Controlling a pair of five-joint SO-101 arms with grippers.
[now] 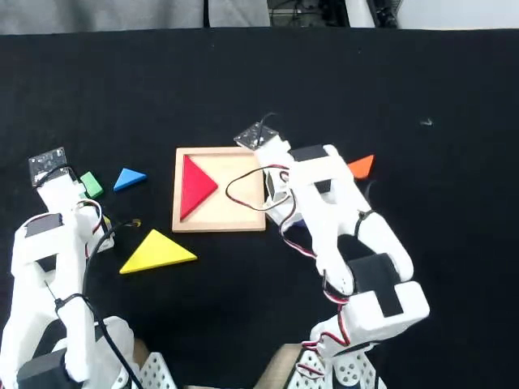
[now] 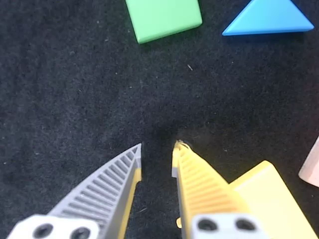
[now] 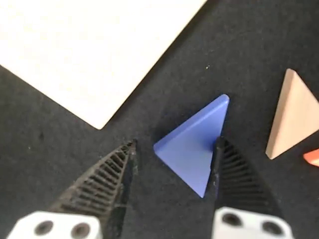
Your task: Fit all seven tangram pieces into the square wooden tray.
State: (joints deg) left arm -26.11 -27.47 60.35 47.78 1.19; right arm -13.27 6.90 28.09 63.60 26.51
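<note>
- One square wooden tray [image 1: 219, 224] lies flat in the middle of the black surface [image 1: 422, 81].
- One tangram piece sits inside it: a large red triangle [image 1: 195, 186] against the tray's left side.
- Six pieces lie outside the tray on the surface.
- Left of the tray are three: a large yellow triangle [image 1: 156, 253] near its lower left corner, and a small light-blue triangle [image 1: 128, 178] and a green four-sided piece [image 1: 91, 184] near each other.
- Right of the tray are three: an indigo triangle [image 3: 192, 147] just off a tray corner, a pale peach triangle [image 3: 289, 119] beside it, and an orange piece [image 1: 361, 166], partly hidden by the arm.
- The right end effector [image 3: 175, 144] is spread wide astride the indigo triangle; one finger touches its edge, the other stands apart.
- The left end effector [image 2: 158, 149] is slightly parted over bare cloth, holding nothing, short of the green and light-blue pieces.
</note>
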